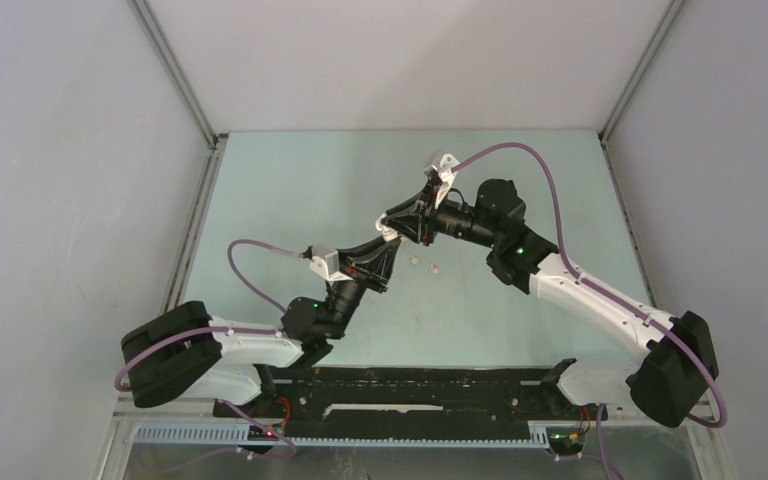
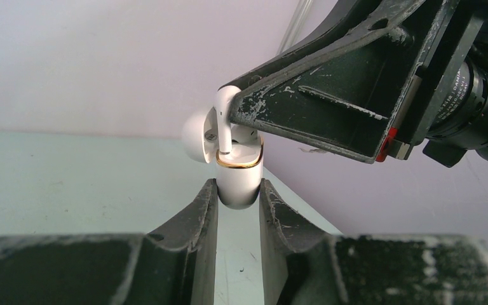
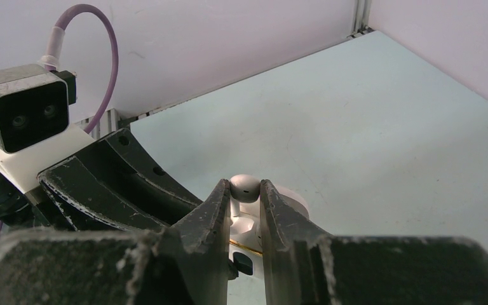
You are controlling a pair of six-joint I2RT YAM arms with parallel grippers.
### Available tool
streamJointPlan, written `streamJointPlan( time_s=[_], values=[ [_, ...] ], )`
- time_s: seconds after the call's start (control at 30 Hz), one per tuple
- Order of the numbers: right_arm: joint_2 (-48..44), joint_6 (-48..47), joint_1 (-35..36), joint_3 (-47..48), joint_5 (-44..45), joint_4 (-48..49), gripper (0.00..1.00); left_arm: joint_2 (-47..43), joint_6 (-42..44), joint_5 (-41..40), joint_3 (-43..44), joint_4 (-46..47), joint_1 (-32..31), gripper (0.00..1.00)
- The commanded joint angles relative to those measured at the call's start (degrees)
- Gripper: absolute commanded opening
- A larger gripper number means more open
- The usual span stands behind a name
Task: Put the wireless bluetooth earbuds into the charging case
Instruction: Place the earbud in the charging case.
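My left gripper [image 2: 238, 190] is shut on the body of a white charging case [image 2: 238, 175] with a gold rim. It holds the case upright above the table, its lid [image 2: 196, 137] open to the left. My right gripper [image 3: 246, 190] is shut on a white earbud [image 3: 246, 188]. It holds the bud over the case mouth, and the bud's stem [image 2: 223, 124] points down into the case. The case [image 3: 253, 232] shows below the bud in the right wrist view. In the top view both grippers [image 1: 390, 235] meet at mid-table. Two more tiny pale earbuds [image 1: 413, 260] [image 1: 436, 267] lie on the table just right of them.
The pale green table [image 1: 310, 190] is walled by grey panels at the back and on both sides. The left wrist camera [image 3: 22, 114] and its purple cable [image 3: 95, 38] sit close to my right gripper's left side.
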Motion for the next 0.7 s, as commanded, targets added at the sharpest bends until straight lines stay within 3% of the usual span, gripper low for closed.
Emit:
streamJointPlan(
  time_s=[0.0,0.67],
  values=[
    [-0.8,-0.1,0.1,0.2,-0.9,-0.2,0.00,-1.8,0.0,-1.5,0.8,5.1,0.2,0.00],
    [0.1,1.1,-0.7,0.5,-2.6,3.2,0.00,-0.1,-2.1,-0.7,1.4,5.1,0.2,0.00]
  ],
)
